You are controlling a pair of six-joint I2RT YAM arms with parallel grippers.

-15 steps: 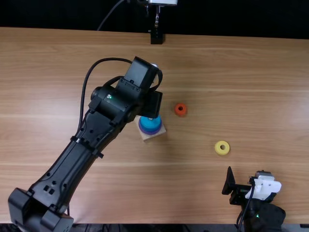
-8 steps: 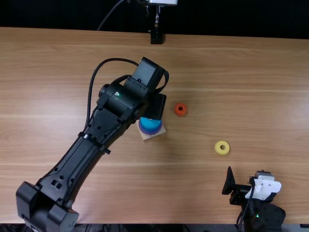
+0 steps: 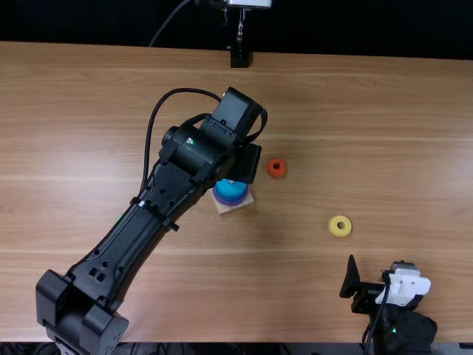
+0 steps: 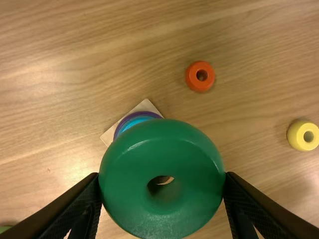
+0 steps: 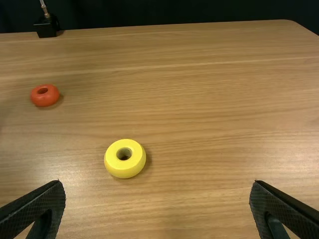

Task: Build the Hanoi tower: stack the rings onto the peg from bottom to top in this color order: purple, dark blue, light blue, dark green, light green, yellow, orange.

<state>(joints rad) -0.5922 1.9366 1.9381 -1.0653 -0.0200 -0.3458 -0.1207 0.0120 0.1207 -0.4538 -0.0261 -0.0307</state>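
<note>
My left gripper hangs over the far side of the wooden base, where a light blue ring lies above a purple one. In the left wrist view, the left gripper is shut on a dark green ring, which covers part of the base and stack. An orange ring and a yellow ring lie on the table. My right gripper is near the table's front edge; in the right wrist view the right gripper stands open, the yellow ring beyond its fingers.
A light green piece shows at the corner of the left wrist view. A black stand is at the wooden table's far edge. The left arm spans the table's left part.
The left arm has moved to the right in the top view, its gripper now over the far right side of the stack. The right arm and the loose rings have stayed put.
</note>
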